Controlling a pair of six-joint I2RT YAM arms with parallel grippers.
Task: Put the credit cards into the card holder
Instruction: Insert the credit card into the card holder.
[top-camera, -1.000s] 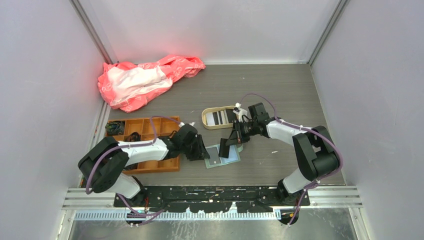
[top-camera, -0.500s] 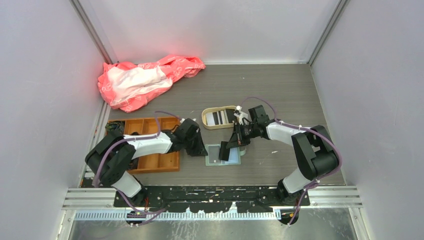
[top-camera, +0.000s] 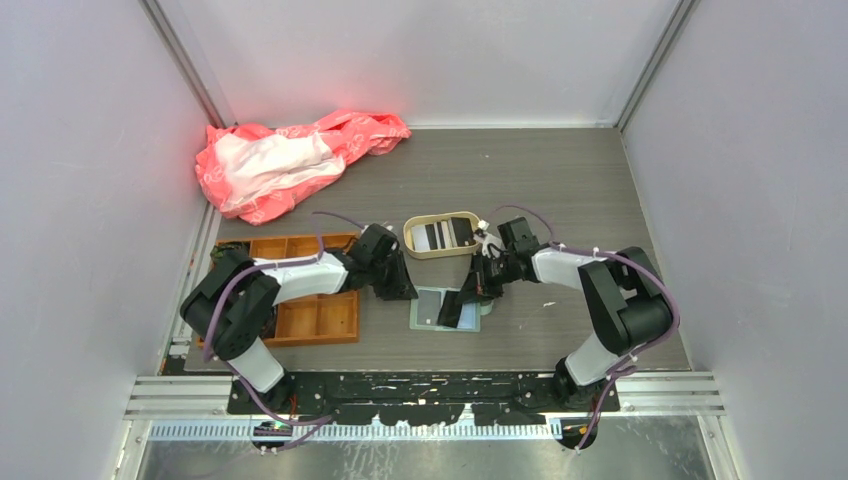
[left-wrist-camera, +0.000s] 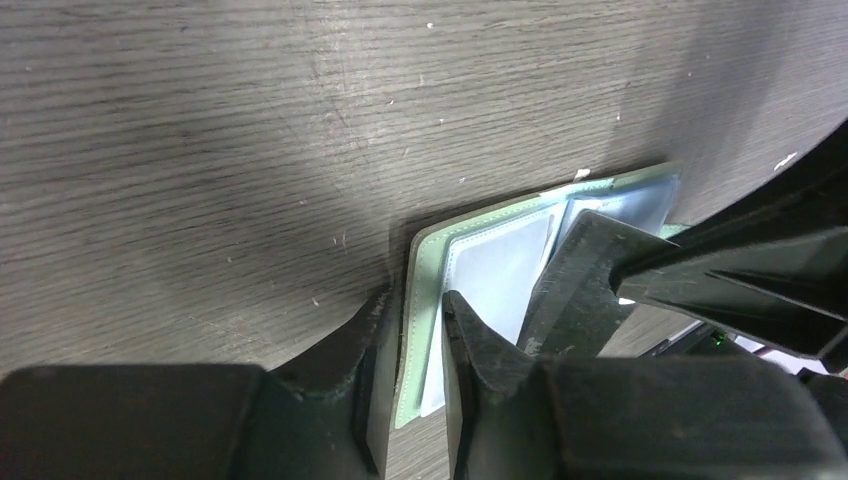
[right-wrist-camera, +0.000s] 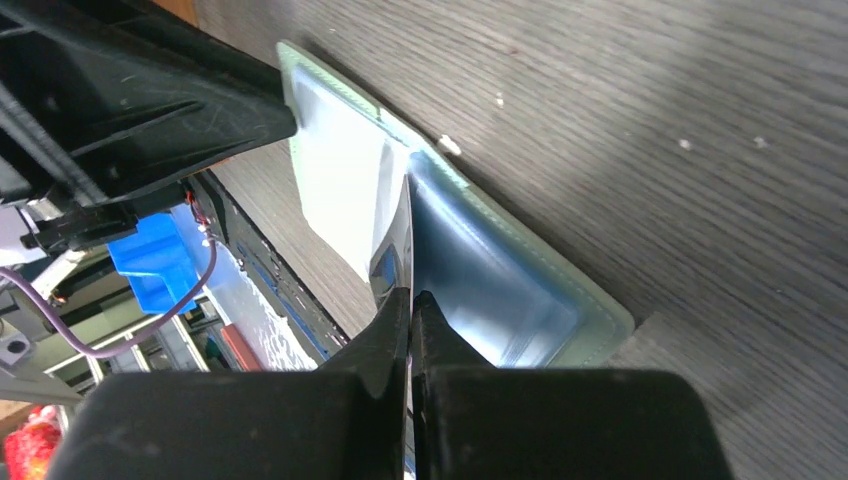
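Note:
The sage-green card holder (top-camera: 432, 309) lies open on the table between the arms. My left gripper (top-camera: 407, 293) is slightly open at its left edge; the left wrist view shows the fingers (left-wrist-camera: 470, 340) apart, with the green cover's edge between them. My right gripper (top-camera: 473, 296) is shut on a dark credit card (top-camera: 455, 311), held edge-on (right-wrist-camera: 398, 240) with its tip down against the blue pockets of the holder (right-wrist-camera: 500, 270). More black and white cards (top-camera: 445, 234) lie in the beige tray (top-camera: 412, 240).
An orange compartment tray (top-camera: 320, 318) stands under the left arm. A pink and white bag (top-camera: 285, 160) lies crumpled at the back left corner. Grey walls close in the table on three sides.
My left gripper has moved away from the near edge, still at the holder's left edge. My right gripper has come down and nearer, bringing the dark card lower onto the holder.

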